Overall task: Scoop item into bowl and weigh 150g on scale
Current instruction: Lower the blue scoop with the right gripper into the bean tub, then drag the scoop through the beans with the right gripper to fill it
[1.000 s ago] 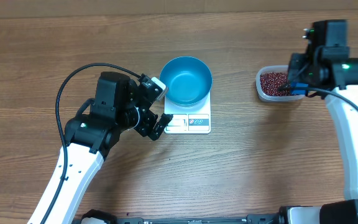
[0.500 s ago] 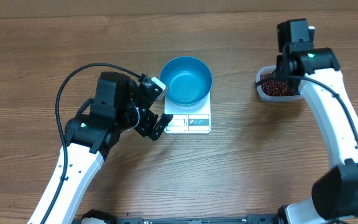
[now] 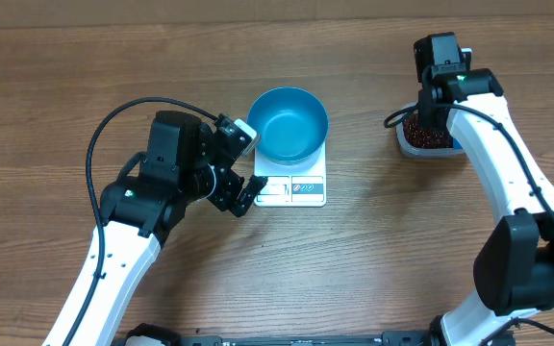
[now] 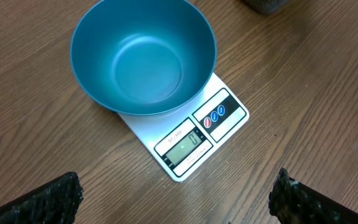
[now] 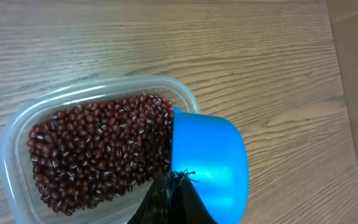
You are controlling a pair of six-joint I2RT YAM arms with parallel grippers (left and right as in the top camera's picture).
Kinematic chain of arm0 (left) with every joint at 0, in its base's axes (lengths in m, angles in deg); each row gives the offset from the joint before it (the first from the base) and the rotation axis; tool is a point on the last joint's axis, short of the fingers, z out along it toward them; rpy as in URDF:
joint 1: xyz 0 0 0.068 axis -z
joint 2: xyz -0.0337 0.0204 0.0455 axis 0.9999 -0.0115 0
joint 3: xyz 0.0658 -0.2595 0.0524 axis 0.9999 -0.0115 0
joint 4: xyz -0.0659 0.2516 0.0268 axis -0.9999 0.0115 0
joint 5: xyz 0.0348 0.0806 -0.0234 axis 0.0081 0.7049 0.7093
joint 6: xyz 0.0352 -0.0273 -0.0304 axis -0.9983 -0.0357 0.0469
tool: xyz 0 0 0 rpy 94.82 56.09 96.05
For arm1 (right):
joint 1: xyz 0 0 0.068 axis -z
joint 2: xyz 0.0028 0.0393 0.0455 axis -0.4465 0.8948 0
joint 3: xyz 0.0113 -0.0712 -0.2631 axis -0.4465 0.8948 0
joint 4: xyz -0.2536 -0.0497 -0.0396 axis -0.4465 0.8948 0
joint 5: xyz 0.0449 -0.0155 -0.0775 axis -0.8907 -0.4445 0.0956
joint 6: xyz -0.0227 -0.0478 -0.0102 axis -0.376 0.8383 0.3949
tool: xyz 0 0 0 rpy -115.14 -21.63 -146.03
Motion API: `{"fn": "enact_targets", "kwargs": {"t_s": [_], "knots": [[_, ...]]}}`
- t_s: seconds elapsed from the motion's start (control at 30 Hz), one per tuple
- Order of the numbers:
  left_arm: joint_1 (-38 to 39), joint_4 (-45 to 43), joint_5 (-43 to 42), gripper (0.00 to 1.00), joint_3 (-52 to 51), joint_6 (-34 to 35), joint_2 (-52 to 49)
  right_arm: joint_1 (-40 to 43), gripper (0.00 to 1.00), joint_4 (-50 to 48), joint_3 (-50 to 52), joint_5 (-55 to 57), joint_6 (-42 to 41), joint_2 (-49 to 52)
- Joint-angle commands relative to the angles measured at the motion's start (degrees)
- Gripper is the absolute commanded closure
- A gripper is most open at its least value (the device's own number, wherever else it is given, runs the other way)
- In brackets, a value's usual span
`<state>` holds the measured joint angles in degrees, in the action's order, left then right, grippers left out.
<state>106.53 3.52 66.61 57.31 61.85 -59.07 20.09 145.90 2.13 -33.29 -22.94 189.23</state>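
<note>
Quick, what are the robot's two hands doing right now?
Left gripper: open, holding nothing.
Right gripper: shut on the blue scoop, at the beans.

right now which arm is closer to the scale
left. its open fingers sit right beside the scale; the right arm's fingers are far off at the tub of beans, shut on the blue scoop.

right end effector (image 5: 171, 186) | swung leftward over tub (image 5: 11, 134) | scoop (image 5: 210, 168) carried along

Overhead straight down, left wrist close above scale (image 4: 194, 140), right wrist close above tub (image 5: 8, 146)
</note>
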Motion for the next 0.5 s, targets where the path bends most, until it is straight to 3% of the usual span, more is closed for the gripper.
{"fn": "enact_targets", "kwargs": {"t_s": [0.0, 0.47], "knots": [[-0.24, -0.20, -1.01, 0.00, -0.55, -0.87, -0.35, -0.31, 0.96, -0.96, -1.73, 0.79, -0.83, -0.13], [-0.24, -0.20, -1.01, 0.00, -0.55, -0.87, -0.35, -0.31, 0.96, -3.04, -1.66, -1.95, 2.64, 1.75]]}}
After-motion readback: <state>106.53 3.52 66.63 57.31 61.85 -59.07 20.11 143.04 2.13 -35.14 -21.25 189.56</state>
